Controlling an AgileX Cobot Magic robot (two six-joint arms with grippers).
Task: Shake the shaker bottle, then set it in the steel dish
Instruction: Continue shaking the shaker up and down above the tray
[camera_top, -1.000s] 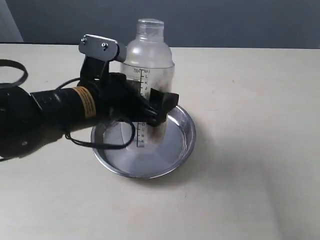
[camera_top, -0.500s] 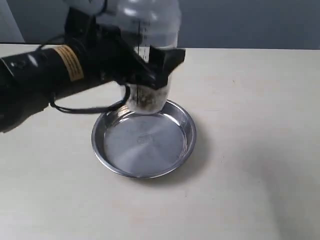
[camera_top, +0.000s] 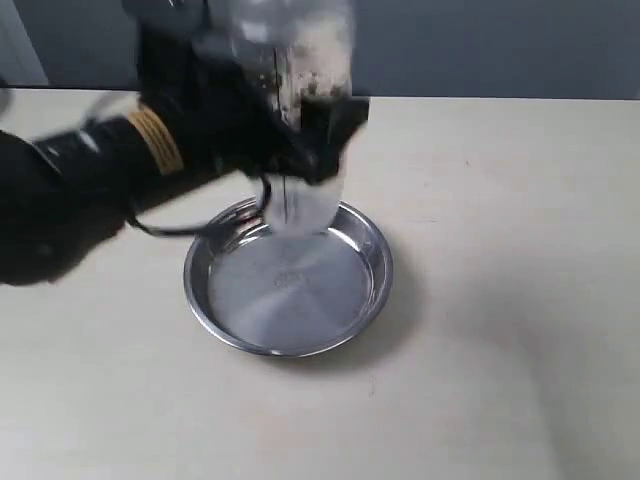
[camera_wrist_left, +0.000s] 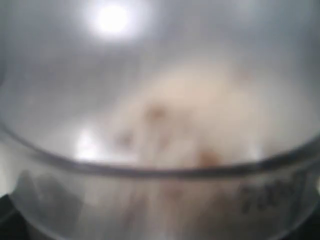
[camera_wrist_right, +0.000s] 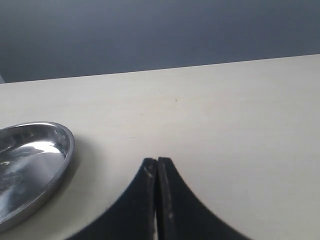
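The clear shaker bottle (camera_top: 300, 110) hangs in the air above the back rim of the steel dish (camera_top: 345, 305), blurred by motion, with brown bits thrown up inside it. My left gripper (camera_top: 305, 140) is shut on the bottle's body from the left side. In the left wrist view the bottle (camera_wrist_left: 165, 125) fills the whole frame, blurred, and the fingers just show at the bottom corners. The dish (camera_wrist_right: 50, 160) also shows in the right wrist view. My right gripper (camera_wrist_right: 157, 162) is shut, empty, well above the bare table to the right of the dish.
The light tabletop (camera_top: 500, 250) stretches around the dish on all sides. A dark wall (camera_top: 480, 45) runs behind the table's far edge. The left arm's cable (camera_top: 200, 230) loops down near the dish's left rim.
One second ago the bottle hung lower, in the air above the dish. The left arm lifted it up; the brown bits have jumped from the bottle's bottom to its upper part.
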